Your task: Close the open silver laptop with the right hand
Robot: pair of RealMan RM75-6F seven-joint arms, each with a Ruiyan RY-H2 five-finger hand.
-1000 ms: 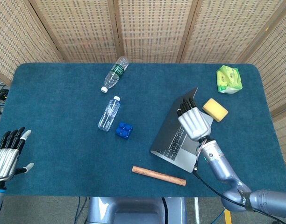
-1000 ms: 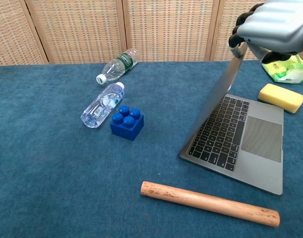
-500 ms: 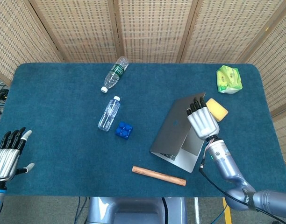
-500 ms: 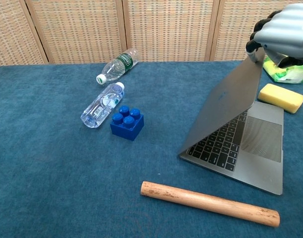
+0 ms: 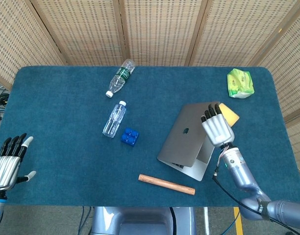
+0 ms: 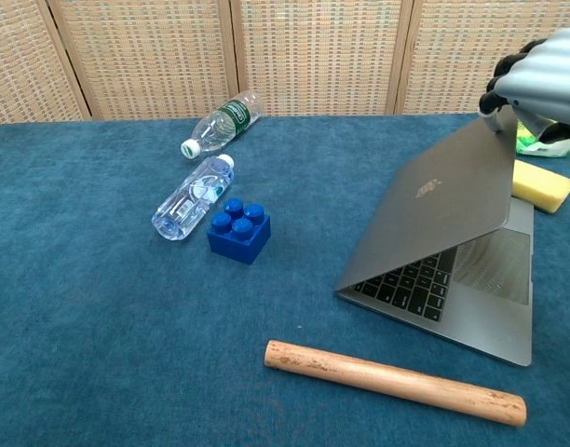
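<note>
The silver laptop [image 5: 187, 137] [image 6: 441, 200] lies right of the table's middle, its lid tilted far down over the keyboard but still partly raised. My right hand [image 5: 217, 128] [image 6: 538, 76] presses on the lid's top edge with its fingertips, fingers curled, holding nothing. My left hand [image 5: 6, 164] hovers at the table's front left corner, fingers spread and empty; only the head view shows it.
A wooden rod [image 5: 166, 184] [image 6: 395, 382] lies in front of the laptop. A yellow sponge [image 5: 230, 114] [image 6: 544, 184] sits just behind the lid. A blue brick [image 5: 130, 136], two plastic bottles [image 5: 114, 119] [image 5: 120, 78] and a green packet [image 5: 240, 83] lie further off.
My right hand has pushed the lid down and to the right, from near upright to a low tilt over the keyboard. The left hand has stayed still.
</note>
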